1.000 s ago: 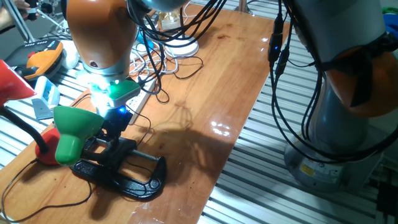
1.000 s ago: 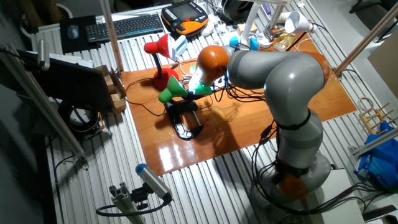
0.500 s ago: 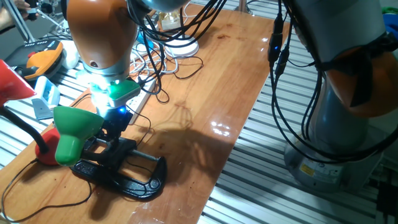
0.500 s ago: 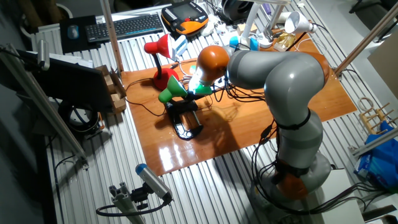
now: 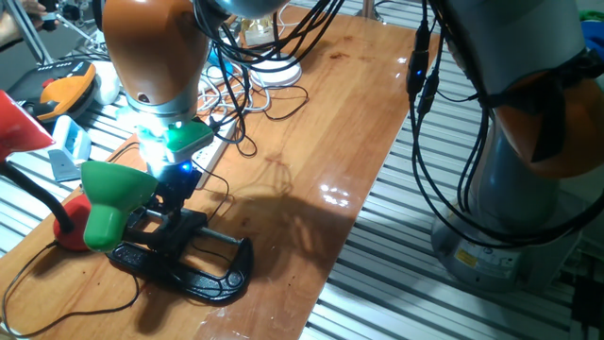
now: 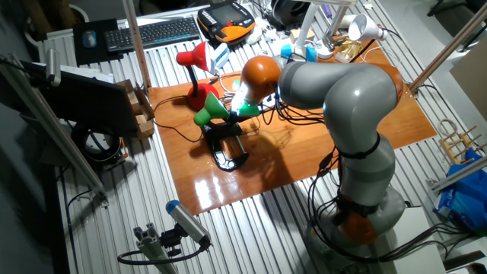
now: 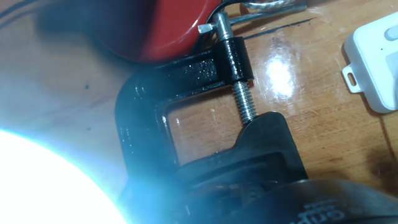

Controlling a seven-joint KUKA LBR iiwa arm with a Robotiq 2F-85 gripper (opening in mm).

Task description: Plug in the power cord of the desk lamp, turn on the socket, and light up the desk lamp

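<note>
nearest in the one fixed view lay the desk lamp [image 5: 113, 203], its black clamp base [image 5: 189, 264] flat on the table [image 5: 311, 161] and the green shade tipped to the left. the gripper [image 5: 170, 194] hung right over that base, just beside the shade; its jaws were hidden under the glowing wrist, so i could not tell how far they stood apart or whether they held anything. the hand view showed only the clamp screw [image 7: 239, 81] and a white glare. the power cord [image 5: 57, 316] trailed thin at the near left. farther off, the socket [image 5: 203, 151] lay partly under the arm, probably unplugged. loose black cables [image 5: 245, 104] hung across it and could snag a reach; the red lamp [image 5: 28, 142] crowded the left.
</note>
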